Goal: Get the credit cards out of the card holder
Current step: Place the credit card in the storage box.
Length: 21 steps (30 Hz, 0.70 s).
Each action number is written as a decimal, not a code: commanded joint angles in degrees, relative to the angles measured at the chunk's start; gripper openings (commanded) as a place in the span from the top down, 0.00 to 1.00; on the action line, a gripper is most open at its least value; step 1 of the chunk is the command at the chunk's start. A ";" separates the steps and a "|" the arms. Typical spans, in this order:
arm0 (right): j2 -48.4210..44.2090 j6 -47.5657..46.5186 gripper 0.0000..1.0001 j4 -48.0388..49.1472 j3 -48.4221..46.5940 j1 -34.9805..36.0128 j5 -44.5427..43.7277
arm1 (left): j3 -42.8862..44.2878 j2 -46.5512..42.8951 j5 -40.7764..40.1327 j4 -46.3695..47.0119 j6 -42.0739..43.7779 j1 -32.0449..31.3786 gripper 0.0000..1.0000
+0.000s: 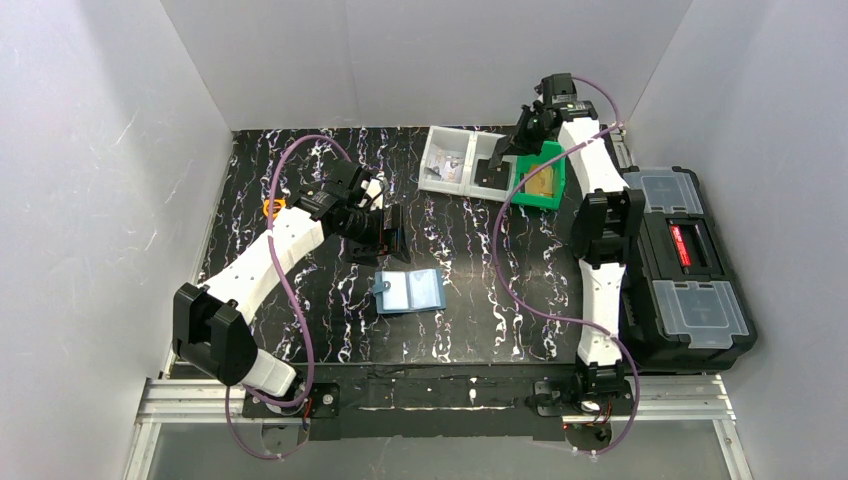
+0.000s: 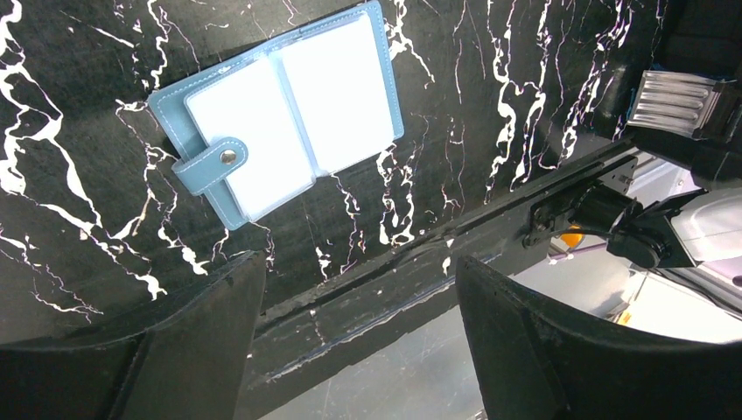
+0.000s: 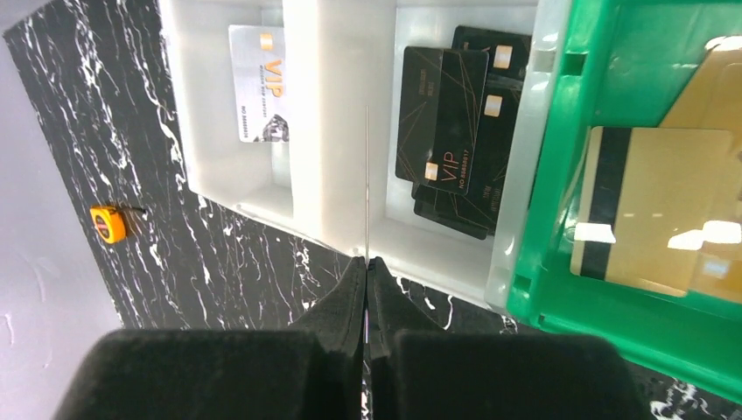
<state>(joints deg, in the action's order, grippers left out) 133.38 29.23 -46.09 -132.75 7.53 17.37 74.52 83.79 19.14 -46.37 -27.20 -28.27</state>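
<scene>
Blue holder lies open at centre of the top view; my right pincer, clamped on a card edge-on above the divider of the clear bin, should clear that wall before releasing; left pincer gapes.

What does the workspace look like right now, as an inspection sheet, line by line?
Surface: black marbled table, white veins.
Job's things: card holder lies open, flat, ungripped; black cards and white card in the clear bin, gold cards in the green bin.
Clutter: small orange object on the table.
Grippers: left pincer open, apart from the holder; right pincer shut on a thin card, edge-on, over the clear bin.
Cables: purple cable loops along each arm.
Surroundings: black toolbox right of the table; white walls.
</scene>
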 commanded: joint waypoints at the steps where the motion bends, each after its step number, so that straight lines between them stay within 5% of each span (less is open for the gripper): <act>1: 2.32 2.16 0.99 0.31 -1.69 0.48 3.22 | 1.10 -1.49 1.79 -2.64 1.01 -0.29 0.21; 11: 5.43 4.82 0.50 2.07 -5.32 0.51 4.52 | 0.75 -2.29 1.69 -2.65 1.01 -0.31 0.20; 21: -5.95 7.37 0.30 -2.38 3.25 0.65 2.47 | -1.36 -1.81 1.69 -0.79 0.18 -0.41 0.19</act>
<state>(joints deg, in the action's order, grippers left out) 138.02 35.24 -46.74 -134.41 7.99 20.58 74.41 83.79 19.99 -47.00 -27.05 -28.27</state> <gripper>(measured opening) 0.677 0.807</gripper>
